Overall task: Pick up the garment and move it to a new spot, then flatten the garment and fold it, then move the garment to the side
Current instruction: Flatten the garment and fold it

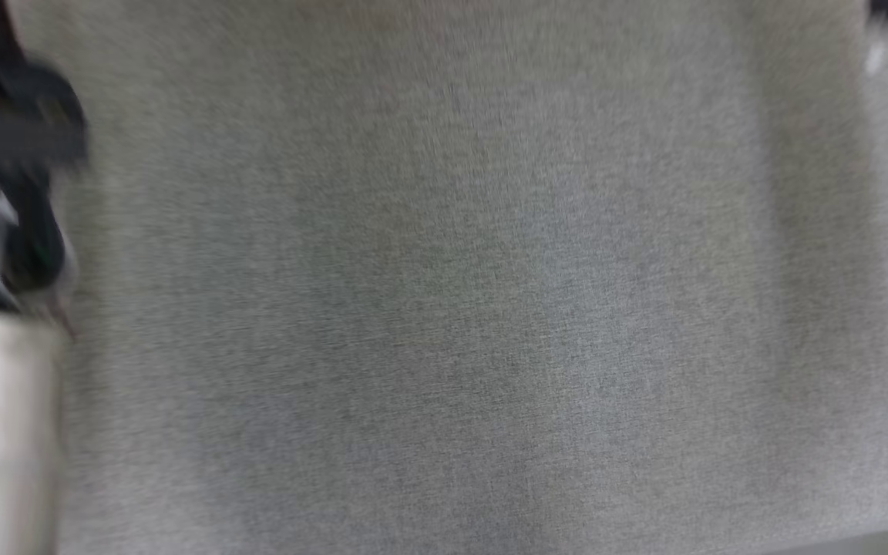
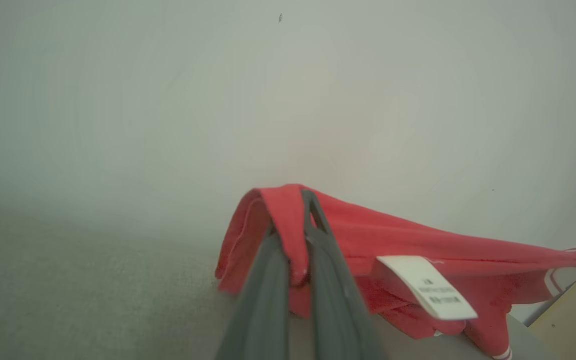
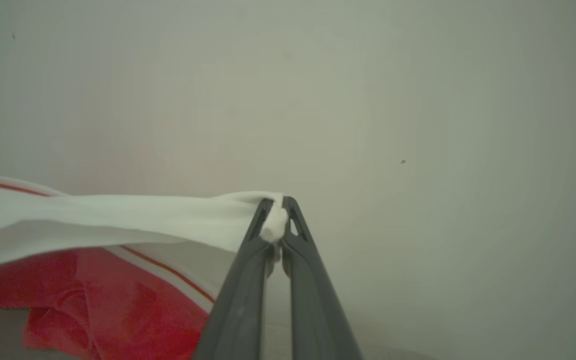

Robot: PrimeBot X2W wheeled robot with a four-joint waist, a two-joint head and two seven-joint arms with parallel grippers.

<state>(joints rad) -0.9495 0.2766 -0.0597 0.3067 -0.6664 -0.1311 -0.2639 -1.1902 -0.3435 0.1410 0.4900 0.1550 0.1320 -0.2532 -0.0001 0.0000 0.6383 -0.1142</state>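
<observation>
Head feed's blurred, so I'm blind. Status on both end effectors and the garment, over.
Left end effector shut on garment, red edge. Right end effector shut on its white edge. Cloth strung between them. No obstruction seen.

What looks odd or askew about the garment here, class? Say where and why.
The red garment hangs bunched, not flat, between the shut left gripper and right gripper. Its white care label dangles exposed, so it may be inside out.

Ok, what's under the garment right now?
The grey fabric surface shows below the garment, which hangs stretched between the left gripper and right gripper. Its lower red folds seem to rest on it; whatever lies beneath those folds is covered.
</observation>
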